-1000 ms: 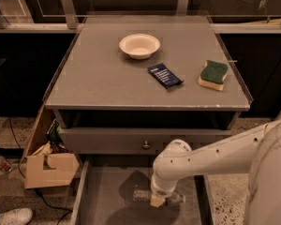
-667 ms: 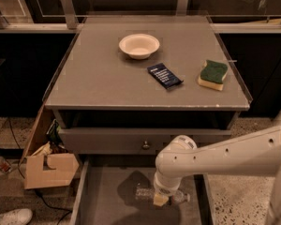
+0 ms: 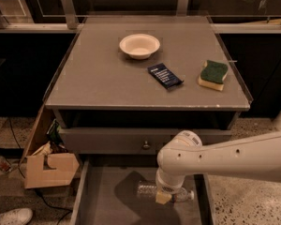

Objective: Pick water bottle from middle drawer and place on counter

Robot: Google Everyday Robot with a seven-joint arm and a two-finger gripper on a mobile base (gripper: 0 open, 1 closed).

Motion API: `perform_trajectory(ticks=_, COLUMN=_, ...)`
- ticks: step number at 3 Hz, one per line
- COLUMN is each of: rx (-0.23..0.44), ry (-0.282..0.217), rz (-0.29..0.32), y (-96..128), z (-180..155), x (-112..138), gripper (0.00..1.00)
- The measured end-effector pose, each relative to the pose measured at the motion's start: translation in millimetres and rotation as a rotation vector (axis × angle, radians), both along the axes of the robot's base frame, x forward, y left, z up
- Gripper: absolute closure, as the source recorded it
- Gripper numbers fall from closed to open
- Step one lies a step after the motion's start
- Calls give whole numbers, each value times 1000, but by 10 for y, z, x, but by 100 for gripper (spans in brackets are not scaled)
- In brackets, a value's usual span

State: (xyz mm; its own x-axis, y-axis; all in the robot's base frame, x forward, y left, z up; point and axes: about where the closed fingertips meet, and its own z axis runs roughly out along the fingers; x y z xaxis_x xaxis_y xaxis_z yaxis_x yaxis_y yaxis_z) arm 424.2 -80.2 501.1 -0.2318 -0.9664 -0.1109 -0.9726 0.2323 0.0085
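Nearest me, in the open middle drawer point(image 3: 105, 203), the water bottle point(image 3: 146, 190) is held on its side with its long axis running left to right. The gripper point(image 3: 163, 197) is sitting directly over its middle, clasping it. The bottle is showing clear and ribbed, and the counter point(image 3: 98, 78) is lying above and farther back.

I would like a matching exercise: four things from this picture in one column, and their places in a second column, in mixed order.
Things:
1. round white bowl
2. green and yellow sponge
3. clear plastic water bottle
4. gripper

Places:
A. held just above the floor of the open middle drawer
B. near the right edge of the grey counter
C. far middle of the counter
D. down in the drawer, at the bottle

Pairs: 1-C, 2-B, 3-A, 4-D
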Motion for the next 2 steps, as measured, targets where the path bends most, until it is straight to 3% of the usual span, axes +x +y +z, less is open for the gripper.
perform_trajectory(ticks=2, rx=14, ry=-45, rz=60, y=175, z=392, x=17, gripper=100)
